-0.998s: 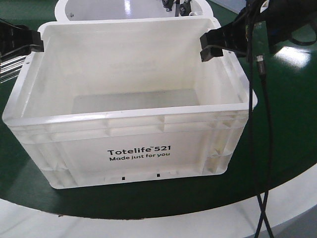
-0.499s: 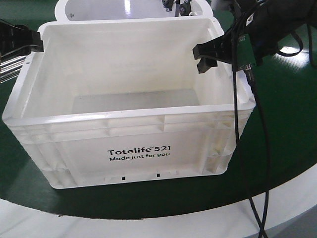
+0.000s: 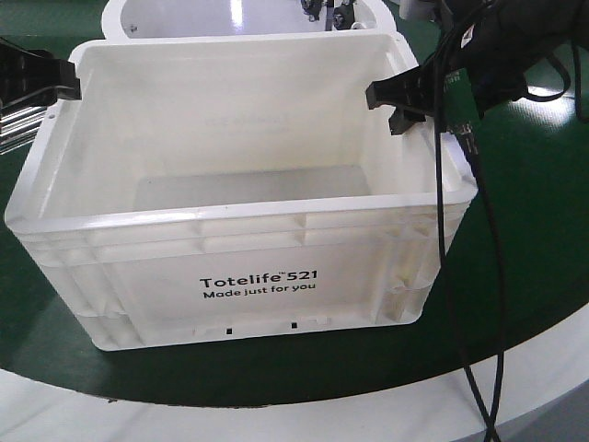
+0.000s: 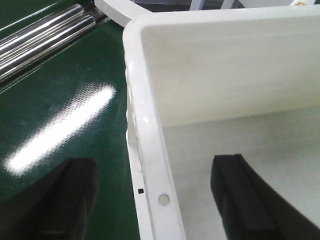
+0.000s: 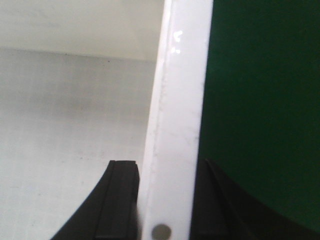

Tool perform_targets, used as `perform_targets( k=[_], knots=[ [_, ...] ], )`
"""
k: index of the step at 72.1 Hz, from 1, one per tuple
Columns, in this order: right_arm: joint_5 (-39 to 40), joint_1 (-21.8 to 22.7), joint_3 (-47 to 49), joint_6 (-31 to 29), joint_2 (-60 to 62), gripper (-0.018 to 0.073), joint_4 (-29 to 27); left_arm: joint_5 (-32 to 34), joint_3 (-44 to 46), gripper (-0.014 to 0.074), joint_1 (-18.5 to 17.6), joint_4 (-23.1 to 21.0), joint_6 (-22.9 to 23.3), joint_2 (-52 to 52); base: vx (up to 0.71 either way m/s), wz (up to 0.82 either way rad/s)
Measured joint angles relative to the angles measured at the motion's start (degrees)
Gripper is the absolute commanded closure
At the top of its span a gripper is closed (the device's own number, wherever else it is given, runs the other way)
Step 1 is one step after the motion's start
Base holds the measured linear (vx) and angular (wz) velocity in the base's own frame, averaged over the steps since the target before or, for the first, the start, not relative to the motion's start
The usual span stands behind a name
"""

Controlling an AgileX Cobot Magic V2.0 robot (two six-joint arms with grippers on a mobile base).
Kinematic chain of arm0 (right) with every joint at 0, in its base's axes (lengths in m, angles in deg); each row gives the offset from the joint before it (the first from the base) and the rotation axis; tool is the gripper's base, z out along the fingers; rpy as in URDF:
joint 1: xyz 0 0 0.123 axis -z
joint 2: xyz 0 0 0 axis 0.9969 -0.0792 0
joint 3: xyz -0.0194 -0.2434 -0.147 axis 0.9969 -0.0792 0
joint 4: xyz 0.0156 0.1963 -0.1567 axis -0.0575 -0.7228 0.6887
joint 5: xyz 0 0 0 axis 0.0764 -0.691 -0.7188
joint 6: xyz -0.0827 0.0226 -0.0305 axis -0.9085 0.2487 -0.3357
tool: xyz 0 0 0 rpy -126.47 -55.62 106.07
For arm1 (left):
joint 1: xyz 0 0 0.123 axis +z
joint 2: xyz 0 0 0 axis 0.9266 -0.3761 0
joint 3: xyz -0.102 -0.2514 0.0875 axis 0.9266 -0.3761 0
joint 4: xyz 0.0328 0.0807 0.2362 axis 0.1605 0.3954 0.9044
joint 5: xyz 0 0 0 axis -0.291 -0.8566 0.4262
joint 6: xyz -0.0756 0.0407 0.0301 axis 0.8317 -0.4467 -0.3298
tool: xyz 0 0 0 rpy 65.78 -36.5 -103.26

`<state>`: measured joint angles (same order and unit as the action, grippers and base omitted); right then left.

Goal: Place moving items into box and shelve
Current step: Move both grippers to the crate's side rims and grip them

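1. The large white rectangular plastic box [image 3: 138, 276], with a ribbed rim and the black print "Totelife 521 Made just for you" on its near wall, stands upright on the glossy dark green tabletop [image 3: 534, 239]. Its open top shows a bare white floor inside.
2. The left gripper [image 3: 57, 81] sits at the box's far left corner, a little above the rim.
3. In the left wrist view this gripper [image 4: 152, 200] straddles the box's rim [image 4: 150, 165]. Its black fingers [image 4: 67, 200] are spread wide, one outside over the green tabletop and one above the inside of the box. Both stand clear of the rim and grasp nothing.
4. The right gripper [image 3: 405, 101] is at the box's right wall, near the far corner and at rim height.
5. In the right wrist view this gripper [image 5: 165, 200] has the rim [image 5: 175, 125] between its black fingers [image 5: 120, 200]. One finger is inside the box and one outside, drawn in tight against the wall's two faces so that they pinch it.
6. Black cables [image 3: 488, 304] hang from the right arm down past the box's right side.
7. Shiny chrome rods [image 3: 18, 124] lie just left of the box, below the left gripper, and also show in the left wrist view [image 4: 40, 35].
8. A round white tub-like object [image 3: 184, 17] stands directly behind the box's far wall.
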<state>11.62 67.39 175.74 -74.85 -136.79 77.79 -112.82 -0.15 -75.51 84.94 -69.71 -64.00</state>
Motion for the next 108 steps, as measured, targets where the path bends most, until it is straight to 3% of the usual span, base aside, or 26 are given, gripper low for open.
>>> perform_targets(
  k=[23,57,63,70,84,108],
  knots=[
    [0.0,0.0,0.0,-0.11,0.0,0.0571,0.0,-2.38,0.05,0.002,0.0,0.0,0.0,-1.27,0.0,0.0],
    [-0.06,0.0,0.06,-1.04,-0.16,0.0571,-0.25,-5.93,0.05,0.0045,0.0,-3.51,0.0,-7.61,0.0,0.0],
    [-0.06,0.0,0.06,-1.04,-0.16,0.0571,-0.25,-6.2,0.37,0.0098,0.0,-3.71,0.0,-7.92,0.0,0.0],
    [-0.06,0.0,0.06,-1.04,-0.16,0.0571,-0.33,-6.26,0.72,0.0225,0.0,-4.33,0.0,-8.19,0.0,0.0],
    [-0.06,0.0,0.06,-1.06,-0.16,0.0571,-0.35,-6.52,0.9,0.0625,0.0,-4.02,-0.01,-8.58,0.0,0.0],
    [-0.06,0.0,0.06,-1.23,-0.16,0.0571,-0.35,-6.52,0.9,0.0624,0.0,-4.19,-0.92,-8.58,0.0,0.0]
  ],
)
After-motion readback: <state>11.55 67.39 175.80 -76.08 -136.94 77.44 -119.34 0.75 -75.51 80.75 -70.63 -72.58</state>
